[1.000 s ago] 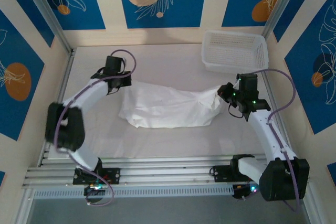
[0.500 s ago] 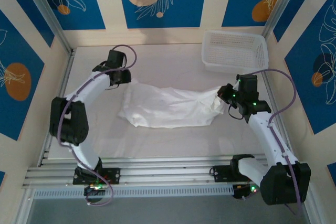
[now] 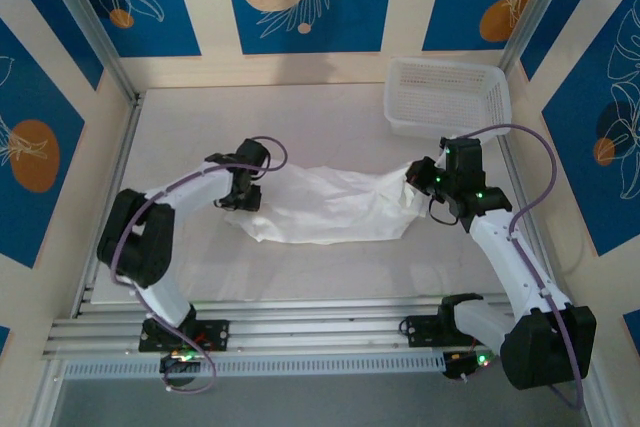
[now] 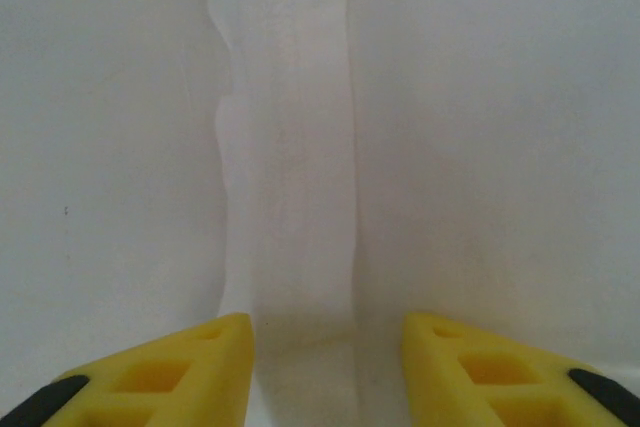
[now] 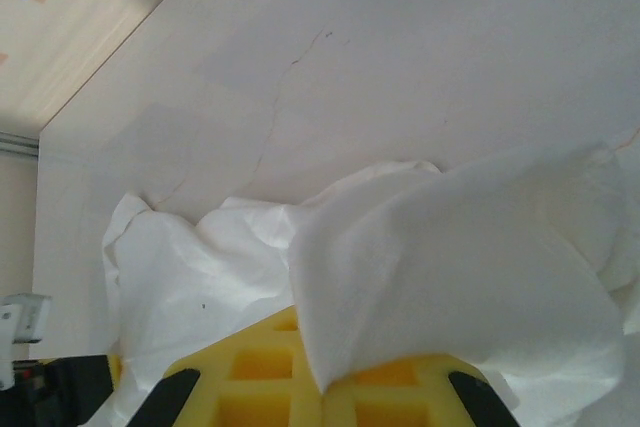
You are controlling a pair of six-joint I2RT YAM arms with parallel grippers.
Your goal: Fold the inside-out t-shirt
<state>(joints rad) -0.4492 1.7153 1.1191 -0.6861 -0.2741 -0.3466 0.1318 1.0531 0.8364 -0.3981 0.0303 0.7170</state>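
The inside-out t-shirt [image 3: 330,205] lies crumpled in a long white heap across the middle of the table. My left gripper [image 3: 243,192] hovers over its left end, pointing down. In the left wrist view the left gripper [image 4: 328,372] is open, its yellow fingers [image 4: 170,377] standing on either side of a flat folded band of the shirt [image 4: 290,147]. My right gripper [image 3: 412,179] holds the shirt's right end, lifted a little. In the right wrist view the right gripper [image 5: 325,387] is shut, with a flap of the t-shirt [image 5: 450,277] pinched between the pads.
A white plastic mesh basket [image 3: 447,95] stands at the back right, just beyond the right arm. Bare white table [image 3: 300,117] lies behind the shirt, with more in front of it. Blue patterned walls close in the sides.
My left gripper has opened, let go of the shirt's left end, and swung from the back left toward the shirt's near-left edge. The right gripper keeps its hold and has crept slightly back.
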